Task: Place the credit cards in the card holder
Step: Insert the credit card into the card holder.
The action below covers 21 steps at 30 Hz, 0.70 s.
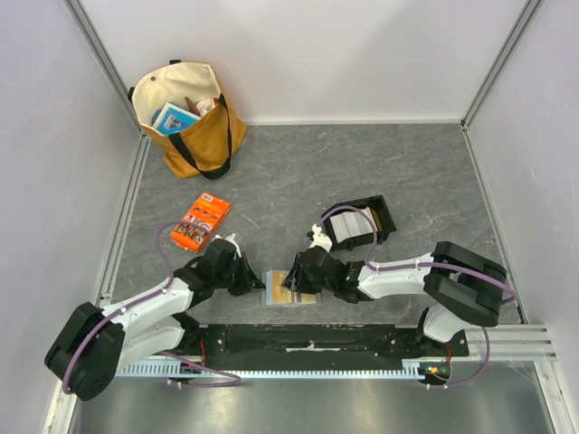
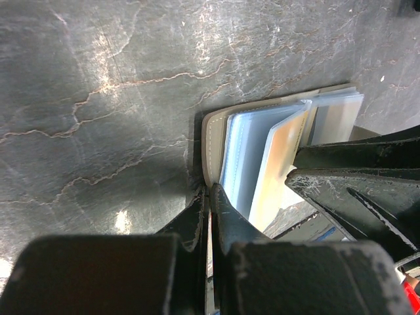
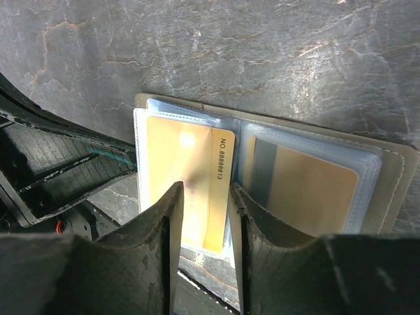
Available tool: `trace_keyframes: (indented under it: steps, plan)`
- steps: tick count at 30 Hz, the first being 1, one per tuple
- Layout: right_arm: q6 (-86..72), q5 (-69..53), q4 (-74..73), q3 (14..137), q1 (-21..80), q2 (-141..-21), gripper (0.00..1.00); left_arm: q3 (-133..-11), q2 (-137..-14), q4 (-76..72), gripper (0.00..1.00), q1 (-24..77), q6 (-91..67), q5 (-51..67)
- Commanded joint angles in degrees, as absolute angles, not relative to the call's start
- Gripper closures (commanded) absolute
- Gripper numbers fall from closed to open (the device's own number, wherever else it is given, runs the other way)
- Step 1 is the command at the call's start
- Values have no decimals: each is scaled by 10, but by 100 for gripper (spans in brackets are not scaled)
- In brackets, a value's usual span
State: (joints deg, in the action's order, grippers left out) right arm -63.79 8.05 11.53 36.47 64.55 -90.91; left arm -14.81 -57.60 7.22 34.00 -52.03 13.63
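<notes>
Black fingers filled the bottom of both wrist views. Those of the left gripper (image 2: 210,194) were pressed together at the near left edge of the card holder (image 2: 211,141); I cannot tell whether its cover was nipped between them. Those of the right gripper (image 3: 205,191) stood partly spread over a tan numbered card (image 3: 197,151) on the holder's left clear sleeve. The card was wider than the gap, and nothing showed as pinched.

The holder lay open and flat on the grey table (image 1: 298,172), just beyond the near rail (image 1: 362,348), between the two grippers, which closed it in from left and right. The floor beyond it was bare up to the back wall (image 1: 317,54).

A black tray (image 1: 387,215) sat close behind the right arm, its purple cable looping over it, with pale cards (image 1: 355,224) stacked inside. An orange packet (image 1: 201,221) lay beyond the left arm, and a tan tote bag (image 1: 194,145) stood in the far left corner.

Counted: two arms, one holder, two tan cards in its sleeves, the second (image 3: 308,193) on the right, one tray, one packet, one bag. The tray's stack could not be counted.
</notes>
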Motion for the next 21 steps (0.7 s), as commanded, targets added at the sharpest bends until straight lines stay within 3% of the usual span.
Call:
trace_keyframes:
  steps: [1,13,15,21]
  plan:
    - [-633,62,134,365,656,-908,62,-147,-574,62,98,341,-519,134]
    - [-632,47,180,351,657,-902,82,-148,-572,62,98,341,-520,135]
    - [-632,47,178,352,656,-904,81,-149,-570,62,98,341,-520,135]
    - [-613,105,115,364,656,-864,61,-149,-562,69,98,341,-521,134]
